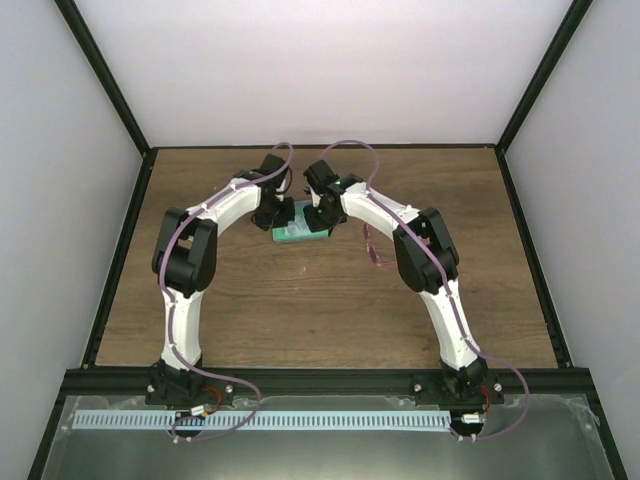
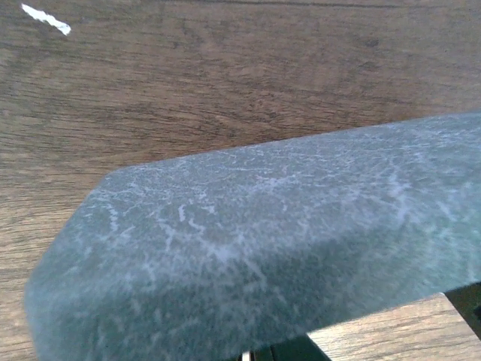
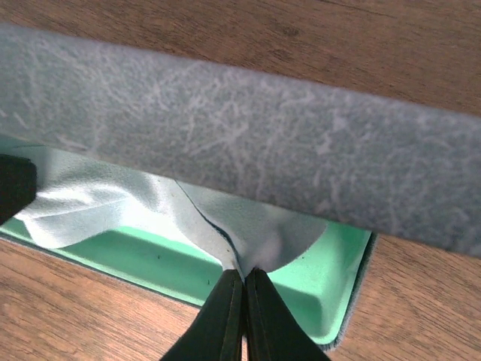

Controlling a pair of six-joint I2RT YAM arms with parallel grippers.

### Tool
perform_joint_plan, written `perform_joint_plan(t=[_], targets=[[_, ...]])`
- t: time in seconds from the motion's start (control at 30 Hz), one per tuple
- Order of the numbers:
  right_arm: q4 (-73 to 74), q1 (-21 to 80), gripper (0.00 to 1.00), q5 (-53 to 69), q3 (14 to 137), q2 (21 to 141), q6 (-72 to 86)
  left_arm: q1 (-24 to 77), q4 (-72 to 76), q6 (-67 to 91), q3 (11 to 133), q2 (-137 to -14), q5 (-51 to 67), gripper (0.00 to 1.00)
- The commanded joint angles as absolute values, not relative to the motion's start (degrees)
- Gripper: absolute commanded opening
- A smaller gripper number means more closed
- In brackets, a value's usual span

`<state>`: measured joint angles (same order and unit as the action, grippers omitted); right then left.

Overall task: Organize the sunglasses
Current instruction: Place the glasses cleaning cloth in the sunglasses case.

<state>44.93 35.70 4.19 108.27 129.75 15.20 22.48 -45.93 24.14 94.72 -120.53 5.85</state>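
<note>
Top view: the sunglasses [image 1: 373, 247] lie unpacked on the table [image 1: 300, 330], right of the right gripper [image 1: 322, 214].

Left wrist: the left gripper [image 1: 272, 215], clenched, seems to hold the cloth behind the open lid.

Right wrist: closed fingers [image 3: 225, 308] pinch the cloth [image 3: 113, 203], probably to line the case [image 3: 316, 282] beneath.

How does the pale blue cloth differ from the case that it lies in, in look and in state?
The cloth is pale blue, soft and creased; the case is grey-blue outside and green inside, with a stiff shape. The cloth is pinched by the shut right gripper; the case rests open on the table. The cloth is the smaller one: it lies inside the case's tray. Both are bluish.
</note>
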Motion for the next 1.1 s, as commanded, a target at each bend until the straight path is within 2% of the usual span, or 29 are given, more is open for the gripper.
perform_joint_plan(t=[0.0,0.83,1.07], targets=[[45.33,34.91,0.03,4.29,110.7,130.05,14.46,22.1,-46.42,23.59,94.93,-121.72,7.07,0.04],[46.04,34.09,0.04,5.8,110.25,131.26,14.33,21.84,-46.27,23.01,93.65,-123.38,6.01,0.04],[46.16,34.01,0.06,6.39,110.23,131.82,14.33,21.77,-46.13,23.02,93.78,-123.92,5.14,0.04]])
